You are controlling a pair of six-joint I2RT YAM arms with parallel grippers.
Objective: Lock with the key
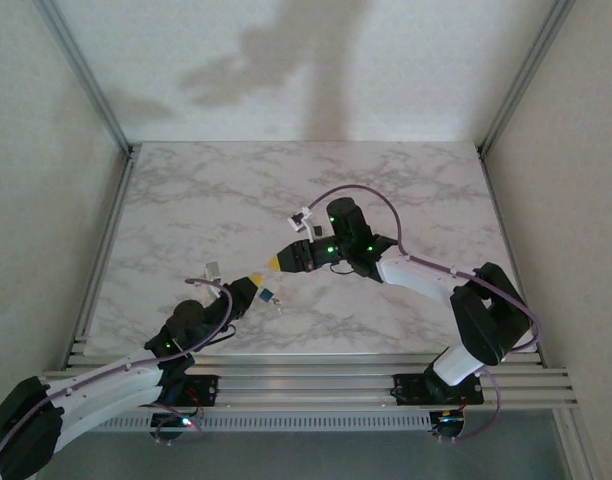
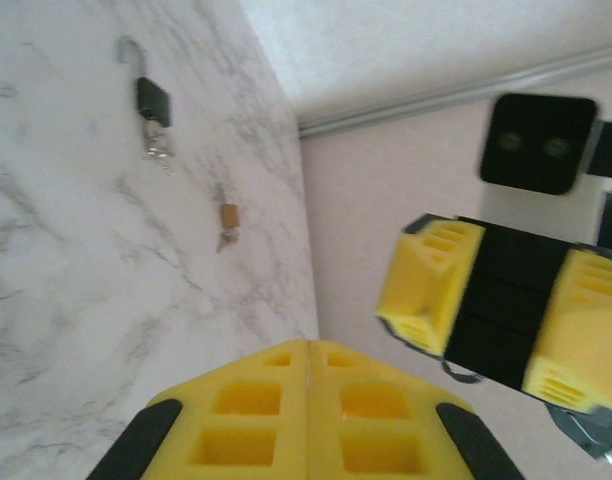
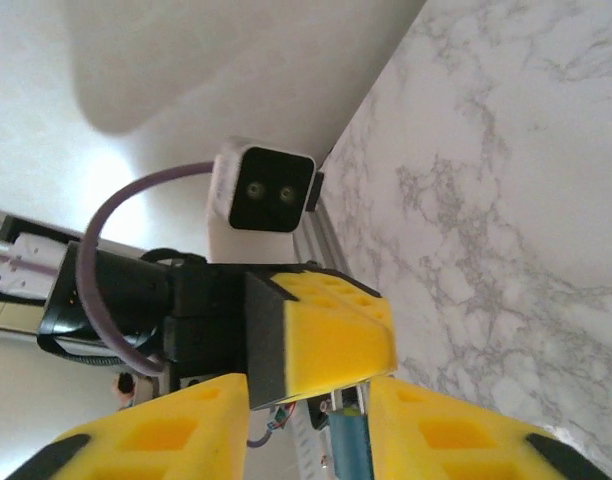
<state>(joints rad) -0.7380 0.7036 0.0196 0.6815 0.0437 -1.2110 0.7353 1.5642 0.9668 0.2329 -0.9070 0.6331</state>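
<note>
Spotted 2 here: black padlock (image 2: 153,100), brass padlock (image 2: 229,214). Seeing left gripper (image 2: 308,375) pinched shut, right gripper (image 3: 308,400) spread apart; can't tell any hold.

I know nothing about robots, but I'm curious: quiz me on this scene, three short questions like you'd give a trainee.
1. How many padlocks lie on the marble table?
2. True or false: the left tool has its fingers pressed together.
3. The fingers of the right tool are: A red, B yellow, C blue.
Key: 1. Two, a black padlock and a brass padlock. 2. True. 3. B.
</note>
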